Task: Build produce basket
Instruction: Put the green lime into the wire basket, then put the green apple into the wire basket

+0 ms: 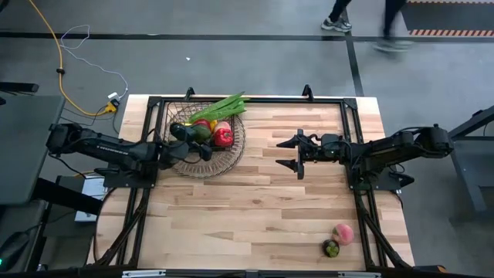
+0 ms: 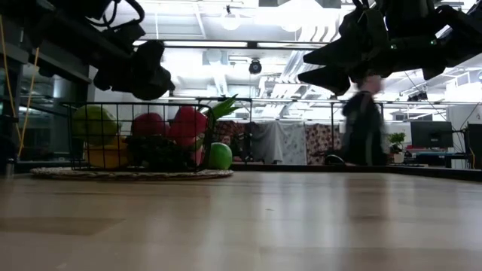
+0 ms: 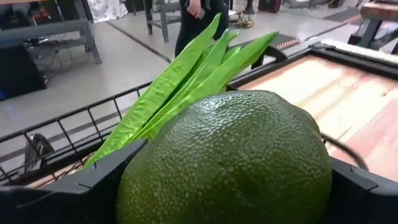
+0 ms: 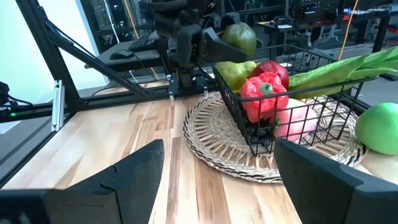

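Fingers of the left gripper (image 1: 202, 133) are closed on a bumpy dark green fruit (image 3: 227, 162), which fills the space between them in the left wrist view and hangs over the basket (image 1: 231, 154). The left arm reaches in level from the table's left edge, its gripper above the basket's near-left part.

The basket stands at the far left of the wooden table (image 1: 255, 208), on a round woven mat lying flat on the wood. Inside it are a red pepper (image 4: 264, 93), a pale green pear-shaped piece (image 4: 233, 71), a yellow piece (image 2: 105, 154) and long green leafy stalks (image 1: 224, 104) that stick out over the far rim. A smooth light green ball (image 4: 377, 127) sits by the mat's edge outside the mesh wall.

The right gripper (image 1: 299, 153) hovers above bare wood near the table's middle, well apart from the basket, its fingers spread wide and holding nothing. Its arm comes in level from the right edge.

A pink peach (image 1: 343, 233) and a dark purple piece (image 1: 331, 248) lie touching at the near right corner. A person (image 2: 365, 124) walks beyond the table.
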You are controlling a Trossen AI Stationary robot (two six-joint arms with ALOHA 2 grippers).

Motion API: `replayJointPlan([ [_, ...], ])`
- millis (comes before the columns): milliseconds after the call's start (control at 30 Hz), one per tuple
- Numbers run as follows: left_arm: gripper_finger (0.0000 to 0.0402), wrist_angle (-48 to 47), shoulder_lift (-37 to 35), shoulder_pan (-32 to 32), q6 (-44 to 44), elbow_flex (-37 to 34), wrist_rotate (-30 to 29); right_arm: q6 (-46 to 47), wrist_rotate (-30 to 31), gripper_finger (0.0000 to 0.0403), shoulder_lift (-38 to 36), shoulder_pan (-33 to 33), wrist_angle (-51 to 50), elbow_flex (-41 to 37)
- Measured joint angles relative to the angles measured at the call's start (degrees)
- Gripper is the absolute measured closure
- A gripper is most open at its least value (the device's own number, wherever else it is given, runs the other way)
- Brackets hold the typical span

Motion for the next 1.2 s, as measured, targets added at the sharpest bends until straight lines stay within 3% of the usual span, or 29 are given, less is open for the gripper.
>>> replayJointPlan([
  [533,0.0056,-0.4,0.5,0.0,1.5,0.0,-0.7,0.1,0.0,0.0107,0.0,0.0,0.1,0.0],
  [767,0.0028,-2.3,0.5,0.0,-7.7,0.0,-9.0,0.5,0.0,0.0107,0.0,0.0,0.1,0.0],
  [1033,0.0026,2.9,0.5,-0.2,-1.5,0.0,-8.7,1.0,0.0,0.0107,0.0,0.0,0.2,0.0],
  [1200,0.0025,9.7,-0.3,-2.1,2.5,0.0,-4.4,1.0,0.0,0.0107,0.0,0.0,0.4,0.0],
])
